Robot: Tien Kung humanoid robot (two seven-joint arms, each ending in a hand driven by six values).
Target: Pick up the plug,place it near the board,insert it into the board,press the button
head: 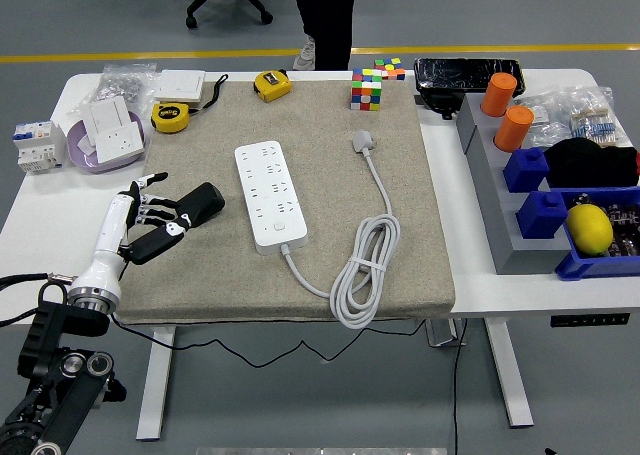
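Observation:
A black plug (203, 204) lies on the beige mat (400, 255), left of the white power board (270, 195). My left hand (168, 218) reaches in from the lower left. Its white fingers (157, 207) curl over the plug's left end and its thumb presses in from below. The plug still rests flat on the mat. The board's round button (282, 227) sits near its front end. The board's own grey plug (362, 140) and coiled white cable (365, 265) lie to its right. My right arm does not show.
Two yellow tape measures (171, 117) and wall sockets in a purple bowl (108, 140) sit at the back left. A colour cube (366, 88) stands at the mat's far edge. Grey and blue bins (520, 175) with orange cups and a lemon fill the right. A person's legs (325, 15) stand beyond the table.

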